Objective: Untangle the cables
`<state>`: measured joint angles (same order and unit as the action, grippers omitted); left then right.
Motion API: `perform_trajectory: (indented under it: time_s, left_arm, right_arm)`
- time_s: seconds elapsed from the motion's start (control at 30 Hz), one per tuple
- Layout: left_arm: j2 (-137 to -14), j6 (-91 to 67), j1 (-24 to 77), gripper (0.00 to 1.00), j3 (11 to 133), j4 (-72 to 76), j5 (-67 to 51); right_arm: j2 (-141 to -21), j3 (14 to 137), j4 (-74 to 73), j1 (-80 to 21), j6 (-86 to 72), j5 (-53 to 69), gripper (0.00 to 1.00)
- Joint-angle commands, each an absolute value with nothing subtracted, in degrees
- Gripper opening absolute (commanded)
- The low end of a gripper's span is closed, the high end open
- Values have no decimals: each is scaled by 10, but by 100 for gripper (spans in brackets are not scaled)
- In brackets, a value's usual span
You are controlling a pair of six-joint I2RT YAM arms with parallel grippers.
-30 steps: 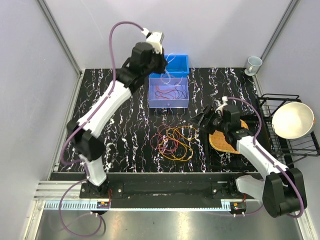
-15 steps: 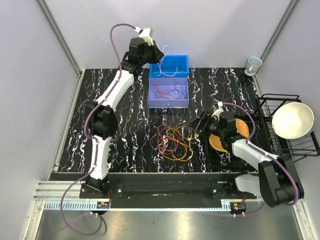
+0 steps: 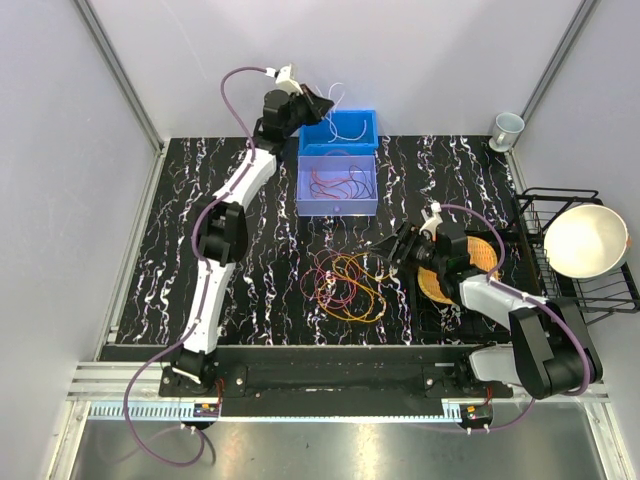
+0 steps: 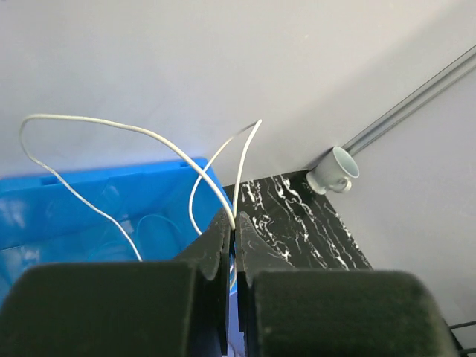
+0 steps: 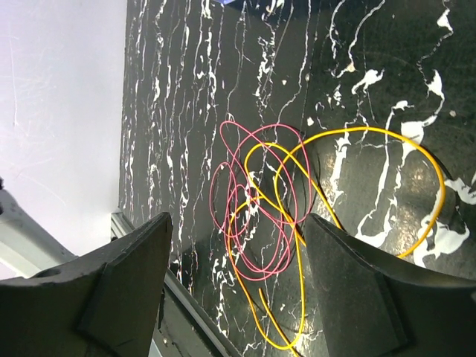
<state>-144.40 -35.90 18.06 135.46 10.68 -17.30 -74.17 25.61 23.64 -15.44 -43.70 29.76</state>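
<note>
Two pincers: left pincer [image 4: 232, 227] pinching a white cable [image 4: 111, 130] above the blue bin [image 4: 89, 201]; right pincer [image 3: 393, 250] wide, holding nothing.
Cables: red, orange and yellow tangle [image 3: 348, 285] on the table [image 3: 250, 260], just beside the right pincer.
Risk: a grab through several loops may tighten the knot.

Bare black marbled tabletop [image 3: 175, 230] lies open left of the tangle of thin red, orange and yellow wires [image 3: 350, 285]. Behind it stand a clear purple-tinted box [image 3: 337, 207] and a blue plastic bin [image 3: 358, 131], with a thin white wire [image 4: 93, 122] looping above. The outstretched left arm [image 3: 243, 185] crosses the left side. A round woven mat [image 3: 437, 284] and a black wire rack [image 3: 556, 192] crowd the right.
</note>
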Motion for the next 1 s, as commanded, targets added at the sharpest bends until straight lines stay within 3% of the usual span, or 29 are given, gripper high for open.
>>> perform_trajectory:
  time_s: [0.0, 0.03, 0.07, 0.13, 0.17, 0.5, 0.97]
  left_arm:
    - [-1471, -403, 184, 0, 1396, 185, -162]
    - [-1474, -402, 184, 0, 1395, 180, -160]
    - [-1474, -402, 184, 19, 1394, 174, -154]
    - [-1468, -402, 184, 66, 1387, 165, -152]
    - [-1466, -399, 185, 98, 1383, 161, -153]
    - [-1384, -338, 197, 99, 1366, 41, -113]
    - [-1002, -468, 219, 99, 1006, 45, -221]
  right_arm:
    - [-749, 271, 272, -159, -432, 312, 77]
    - [-750, 271, 272, -159, -432, 312, 77]
    - [-751, 271, 272, -160, -432, 312, 77]
    - [-751, 271, 272, -160, -432, 311, 77]
    - [-751, 272, 272, -161, -432, 311, 77]
    - [-754, 276, 266, -164, -428, 307, 77]
    - [-755, 292, 229, -170, -422, 288, 77]
